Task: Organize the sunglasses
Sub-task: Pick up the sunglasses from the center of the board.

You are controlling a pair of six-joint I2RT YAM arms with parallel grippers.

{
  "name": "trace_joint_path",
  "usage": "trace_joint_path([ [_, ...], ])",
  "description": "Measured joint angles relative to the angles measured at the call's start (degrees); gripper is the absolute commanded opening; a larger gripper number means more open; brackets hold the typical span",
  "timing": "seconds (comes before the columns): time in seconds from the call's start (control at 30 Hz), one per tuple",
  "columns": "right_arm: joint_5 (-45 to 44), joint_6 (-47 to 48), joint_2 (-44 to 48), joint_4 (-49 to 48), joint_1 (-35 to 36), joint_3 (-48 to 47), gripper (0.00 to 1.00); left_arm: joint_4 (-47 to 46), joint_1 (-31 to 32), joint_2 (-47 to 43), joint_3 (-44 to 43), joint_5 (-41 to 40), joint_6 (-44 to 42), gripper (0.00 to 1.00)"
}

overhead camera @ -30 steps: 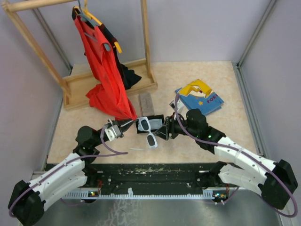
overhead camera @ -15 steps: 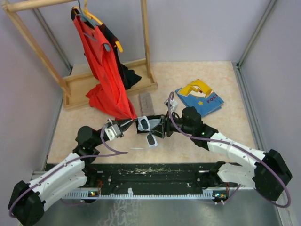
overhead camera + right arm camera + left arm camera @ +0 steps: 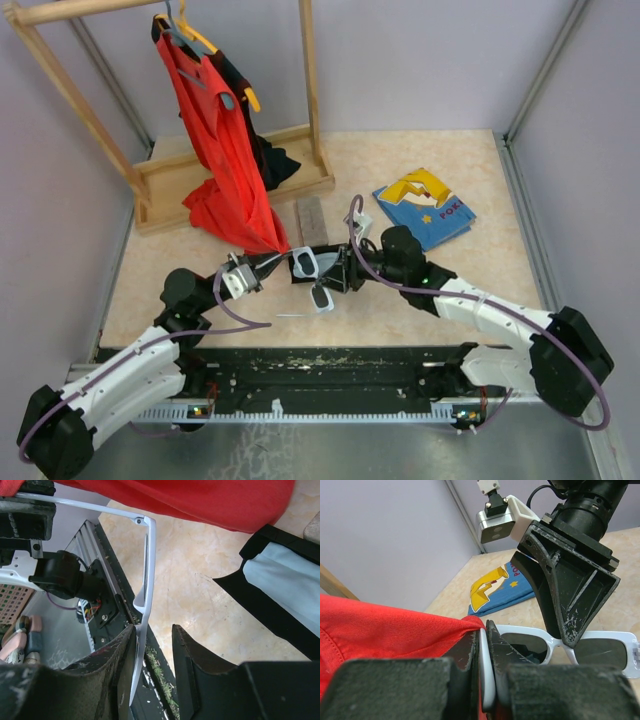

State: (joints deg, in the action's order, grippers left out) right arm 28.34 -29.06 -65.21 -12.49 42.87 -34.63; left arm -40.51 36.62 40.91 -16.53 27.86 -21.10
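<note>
The white-framed sunglasses point(image 3: 313, 270) with dark lenses hang just above the table centre, one lens point(image 3: 321, 299) lower down. My left gripper point(image 3: 268, 263) is shut on one white temple point(image 3: 486, 665), right beside the hem of the red garment point(image 3: 380, 630). My right gripper point(image 3: 334, 278) is open, and the white frame point(image 3: 145, 585) stands between its fingers, lying against the left finger point(image 3: 112, 672). In the left wrist view the right gripper's finger point(image 3: 570, 595) crosses the frame front point(image 3: 547, 640). I cannot make out the wire-framed pair.
A wooden clothes rack point(image 3: 235, 185) with a red garment point(image 3: 225, 160) stands at the back left. A grey oblong case point(image 3: 312, 218) lies behind the sunglasses. An open black case with a light-blue cloth point(image 3: 280, 587) lies under them. A folded blue cloth point(image 3: 425, 207) lies at the back right.
My right arm has moved left, and its open fingers have closed in around the white sunglasses. The sunglasses have shifted slightly left. My left gripper has kept its hold.
</note>
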Motion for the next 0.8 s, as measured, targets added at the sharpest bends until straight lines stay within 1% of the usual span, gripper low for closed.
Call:
trace_joint_path([
  [0.27, 0.55, -0.15, -1.33, -1.70, 0.00, -0.04, 0.32, 0.31, 0.00, 0.00, 0.00, -0.02, -0.04, 0.00],
  [0.37, 0.81, -0.22, -1.68, -1.86, 0.00, -0.28, 0.26, 0.42, 0.00, 0.00, 0.00, -0.02, -0.22, 0.00],
  [0.47, 1.11, -0.42, -2.25, -2.34, 0.00, -0.57, 0.23, 0.48, 0.00, -0.02, 0.00, -0.04, -0.31, 0.00],
  [0.53, 1.33, -0.57, -2.71, -2.67, 0.00, -0.85, 0.18, 0.57, 0.00, -0.11, 0.00, -0.11, -0.42, 0.00],
  [0.67, 1.79, -0.79, -3.15, -2.99, 0.00, -1.05, 0.00, 0.70, 0.00, -0.28, 0.00, -0.39, -0.44, 0.00],
  [0.7, 1.68, -0.94, -3.17, -2.95, 0.00, -1.05, 0.00, 0.70, 0.00, -0.31, 0.00, -0.44, -0.44, 0.03],
  [0.77, 1.25, -1.22, -3.28, -2.78, -0.04, -1.05, 0.00, 0.68, 0.02, -0.52, 0.00, -0.68, -0.44, 0.12],
  [0.8, 1.11, -1.22, -3.28, -2.75, -0.04, -1.05, 0.00, 0.68, 0.04, -0.52, 0.00, -0.90, -0.39, 0.19],
])
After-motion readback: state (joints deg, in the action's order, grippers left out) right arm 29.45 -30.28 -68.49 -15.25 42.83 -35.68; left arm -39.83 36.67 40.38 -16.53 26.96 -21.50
